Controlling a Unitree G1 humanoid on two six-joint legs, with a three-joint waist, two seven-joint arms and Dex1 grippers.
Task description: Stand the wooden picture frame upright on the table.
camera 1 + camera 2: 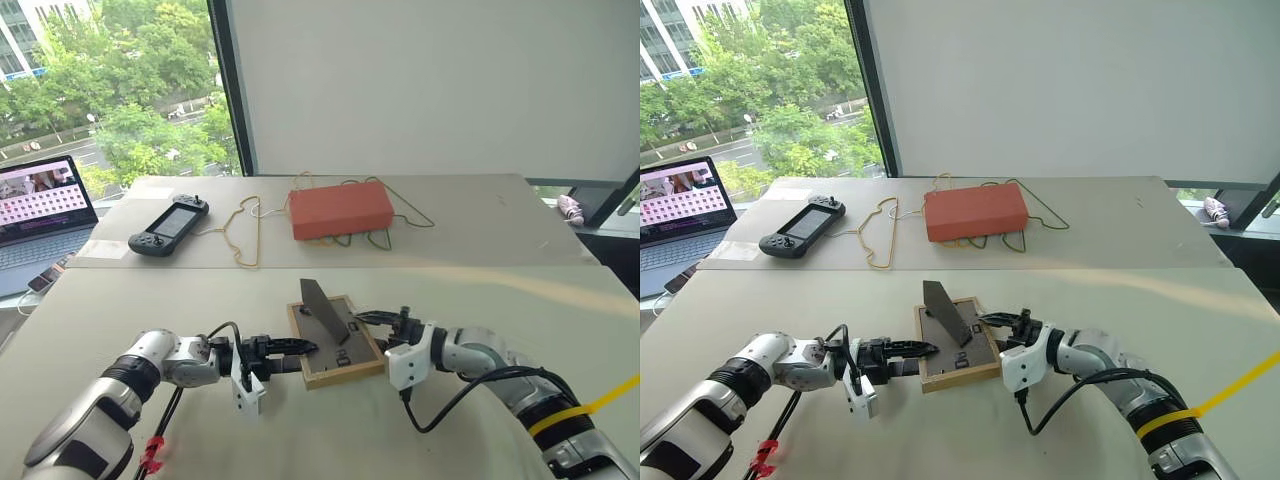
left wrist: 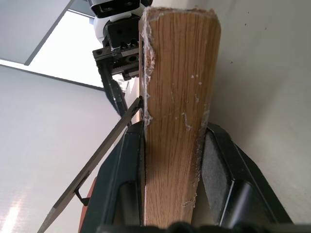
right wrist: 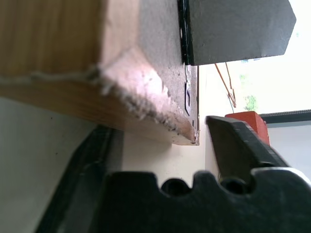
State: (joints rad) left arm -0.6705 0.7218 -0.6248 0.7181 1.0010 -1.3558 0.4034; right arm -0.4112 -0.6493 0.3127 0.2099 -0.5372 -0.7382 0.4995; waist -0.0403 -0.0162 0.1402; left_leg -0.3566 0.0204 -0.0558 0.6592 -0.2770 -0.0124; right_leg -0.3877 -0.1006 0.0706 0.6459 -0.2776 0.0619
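The wooden picture frame (image 1: 330, 352) is held up over the front of the table (image 1: 480, 300) with its dark grey back up and its stand (image 1: 322, 305) folded out and sticking upward. My left gripper (image 1: 300, 348) is shut on the frame's left wooden edge (image 2: 177, 97), which sits tight between both pads (image 2: 214, 165). My right gripper (image 1: 366, 320) is at the frame's right edge. It stands open: its fingers (image 3: 238, 145) straddle the frame's corner (image 3: 146, 97), and a gap shows on one side.
A red-orange box (image 1: 340, 208) with green and yellow cords (image 1: 245, 232) around it lies behind the seam. Left of it lies a black game controller (image 1: 168, 225). An open laptop (image 1: 40, 205) stands at the far left.
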